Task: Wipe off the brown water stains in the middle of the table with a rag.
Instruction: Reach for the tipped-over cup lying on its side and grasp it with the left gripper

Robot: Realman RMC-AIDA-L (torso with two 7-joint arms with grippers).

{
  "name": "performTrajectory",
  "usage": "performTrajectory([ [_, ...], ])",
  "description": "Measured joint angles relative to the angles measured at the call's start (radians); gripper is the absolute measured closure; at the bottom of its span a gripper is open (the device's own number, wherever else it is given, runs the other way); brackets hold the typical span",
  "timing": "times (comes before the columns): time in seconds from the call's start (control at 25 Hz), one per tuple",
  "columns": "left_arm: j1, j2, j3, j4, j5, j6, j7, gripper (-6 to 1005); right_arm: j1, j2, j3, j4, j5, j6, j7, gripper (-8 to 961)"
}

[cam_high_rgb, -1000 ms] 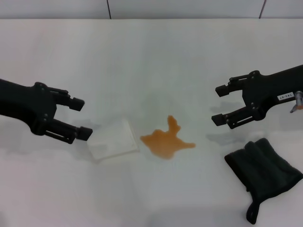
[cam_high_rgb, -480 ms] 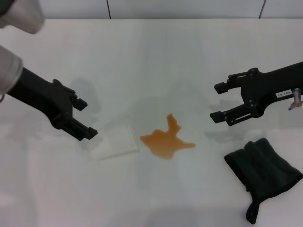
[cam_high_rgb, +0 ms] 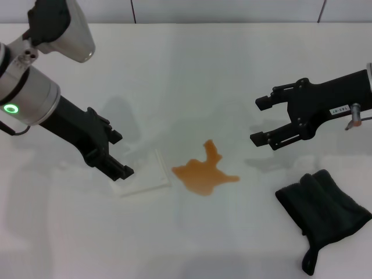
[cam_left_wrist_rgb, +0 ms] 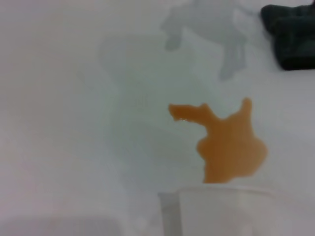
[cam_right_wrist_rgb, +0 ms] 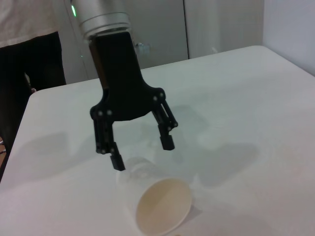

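1. The rag (cam_high_rgb: 324, 209), nearest the robot at about 4 o'clock on the table (cam_high_rgb: 192, 70), is a thick, soft charcoal cloth in folds, with a narrow tail trailing off its near edge.
2. The stain (cam_high_rgb: 204, 170) lies mid-table: a thin, glossy orange-brown puddle with lobed edges (it touches neither rag nor cup).
3. The cup (cam_high_rgb: 142, 174), translucent white plastic, lies on its side just beside the stain at 9 o'clock, its pale mouth turned toward the stain.
4. The left gripper (cam_high_rgb: 119, 156), matte black, hangs with fingers spread wide just above the cup.
5. The right gripper (cam_high_rgb: 261, 121), fingers parted and empty, hovers at 2 o'clock from the stain; its white label is unreadable.
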Motion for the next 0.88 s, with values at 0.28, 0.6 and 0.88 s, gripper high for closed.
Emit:
performTrajectory([
  [0.28, -0.006, -0.003, 0.049, -0.031, -0.006, -0.068, -0.003, 119, 0.002, 0.0, -0.001, 0.001, -0.002, 0.0, 0.0, 96],
  [0.6, -0.017, -0.007, 0.131, -0.069, -0.042, -0.109, -0.007, 122, 0.002, 0.0, -0.001, 0.003, -0.004, 0.005, 0.0, 97],
  [0.88, -0.017, -0.007, 0.229, -0.071, -0.062, -0.154, -0.01, 124, -0.003, 0.0, -0.001, 0.005, -0.005, 0.006, -0.004, 97],
])
